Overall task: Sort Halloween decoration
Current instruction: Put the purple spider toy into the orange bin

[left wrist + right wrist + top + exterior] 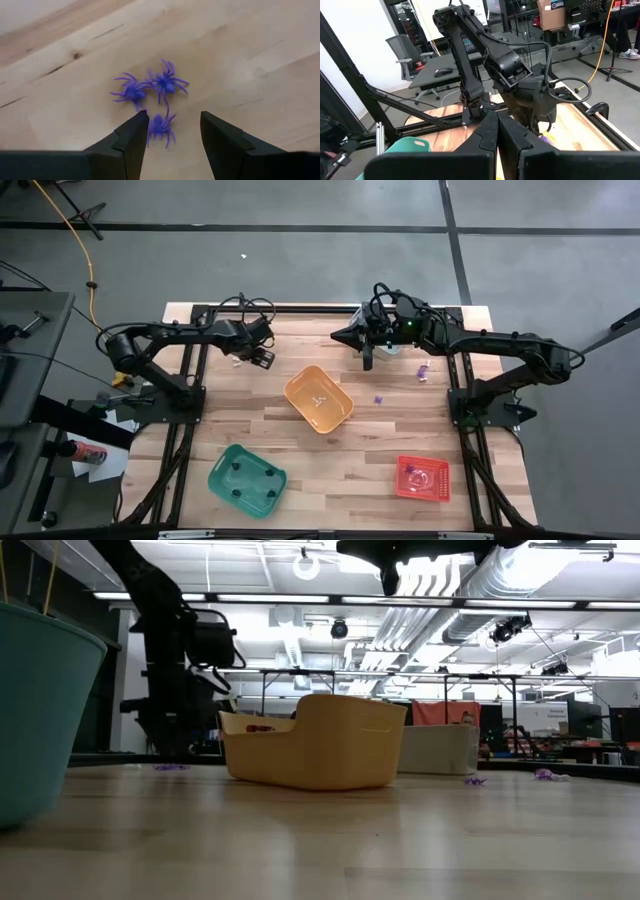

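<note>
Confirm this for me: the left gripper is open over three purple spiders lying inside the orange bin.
Not quite. The left gripper is open over three purple spiders, but they lie on the bare wooden table, not inside the orange bin. The left wrist view shows wood grain all around them, and the high view shows that gripper off to the side of the bin.
</note>
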`<action>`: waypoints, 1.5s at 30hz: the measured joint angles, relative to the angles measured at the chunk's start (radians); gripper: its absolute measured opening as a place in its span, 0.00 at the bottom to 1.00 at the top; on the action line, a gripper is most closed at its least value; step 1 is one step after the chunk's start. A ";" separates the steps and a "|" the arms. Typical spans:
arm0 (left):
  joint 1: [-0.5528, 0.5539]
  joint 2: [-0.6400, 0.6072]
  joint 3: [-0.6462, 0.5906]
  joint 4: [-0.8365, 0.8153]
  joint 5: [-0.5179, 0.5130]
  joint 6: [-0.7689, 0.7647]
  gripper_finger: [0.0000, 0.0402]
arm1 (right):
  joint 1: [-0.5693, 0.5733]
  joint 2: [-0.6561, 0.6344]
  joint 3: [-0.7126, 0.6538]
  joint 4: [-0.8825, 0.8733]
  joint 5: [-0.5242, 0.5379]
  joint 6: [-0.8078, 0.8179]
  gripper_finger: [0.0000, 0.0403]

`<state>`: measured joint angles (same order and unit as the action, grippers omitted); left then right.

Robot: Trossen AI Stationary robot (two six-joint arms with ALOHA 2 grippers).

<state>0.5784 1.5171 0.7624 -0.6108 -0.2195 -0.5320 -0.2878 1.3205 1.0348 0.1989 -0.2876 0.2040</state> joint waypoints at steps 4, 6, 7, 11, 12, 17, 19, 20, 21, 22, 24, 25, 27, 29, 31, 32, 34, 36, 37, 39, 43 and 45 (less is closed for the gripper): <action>0.003 0.045 0.001 0.010 0.017 -0.008 0.42 | 0.000 0.000 0.000 -0.003 0.000 0.005 0.00; 0.004 0.067 0.004 0.006 0.038 -0.014 0.42 | 0.000 0.000 0.000 -0.003 0.000 0.006 0.00; 0.004 0.077 0.006 0.006 0.044 -0.015 0.42 | 0.000 0.000 0.000 -0.004 0.000 0.006 0.00; 0.003 0.108 0.007 -0.003 0.049 -0.014 0.42 | 0.000 0.000 0.000 -0.008 0.000 0.006 0.00; 0.003 0.109 0.006 -0.002 0.049 -0.014 0.41 | 0.000 0.000 0.000 -0.008 0.000 0.007 0.00; 0.003 0.103 0.004 0.001 0.059 0.020 0.28 | 0.000 0.000 0.000 -0.008 0.000 0.006 0.00; 0.003 0.093 0.002 0.001 0.064 0.036 0.18 | 0.000 0.000 0.000 -0.008 0.000 0.006 0.00; 0.003 0.085 0.002 0.001 0.066 0.037 0.13 | 0.000 0.000 0.000 -0.008 0.000 0.005 0.00; 0.003 0.077 0.002 0.001 0.067 0.039 0.08 | 0.000 0.000 0.000 -0.008 0.000 0.005 0.00; 0.003 0.067 0.001 0.004 0.067 0.040 0.04 | 0.000 0.000 0.000 -0.008 0.000 0.005 0.00; 0.004 0.043 -0.003 -0.018 0.077 0.044 0.02 | 0.000 0.000 0.000 -0.009 0.000 0.005 0.00; 0.003 0.027 -0.005 -0.028 0.087 0.043 0.03 | 0.000 0.000 0.000 -0.009 0.000 0.005 0.00; -0.003 -0.012 -0.003 -0.035 0.100 0.045 0.03 | 0.000 0.000 0.000 -0.009 0.000 0.005 0.00; -0.012 -0.061 -0.003 -0.052 0.111 0.056 0.01 | 0.000 0.000 0.000 -0.008 0.000 0.005 0.00; -0.024 -0.123 -0.002 -0.053 0.114 0.071 0.01 | 0.000 0.000 0.000 -0.009 0.000 0.005 0.00; -0.030 -0.155 0.003 -0.051 0.115 0.084 0.01 | 0.000 0.000 0.000 -0.009 0.000 0.005 0.00; -0.045 -0.228 0.016 -0.043 0.115 0.118 0.00 | 0.000 0.000 0.000 -0.008 0.000 -0.001 0.00; -0.064 -0.301 0.033 -0.001 0.116 0.146 0.00 | 0.000 0.000 0.000 -0.008 0.000 -0.002 0.00; -0.073 -0.336 0.039 0.028 0.127 0.162 0.00 | 0.000 0.000 0.000 -0.008 0.000 -0.002 0.00; -0.091 -0.406 0.043 0.119 0.179 0.199 0.00 | 0.000 0.000 0.000 -0.008 -0.001 -0.002 0.00; -0.142 -0.509 0.045 0.379 0.292 0.252 0.00 | 0.000 0.000 0.000 0.005 -0.004 -0.002 0.00; -0.172 -0.534 0.045 0.513 0.315 0.283 0.00 | 0.003 0.000 0.000 0.013 -0.004 0.002 0.00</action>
<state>0.4062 0.9835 0.8074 -0.0983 0.0959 -0.2494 -0.2844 1.3205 1.0351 0.2120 -0.2920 0.2063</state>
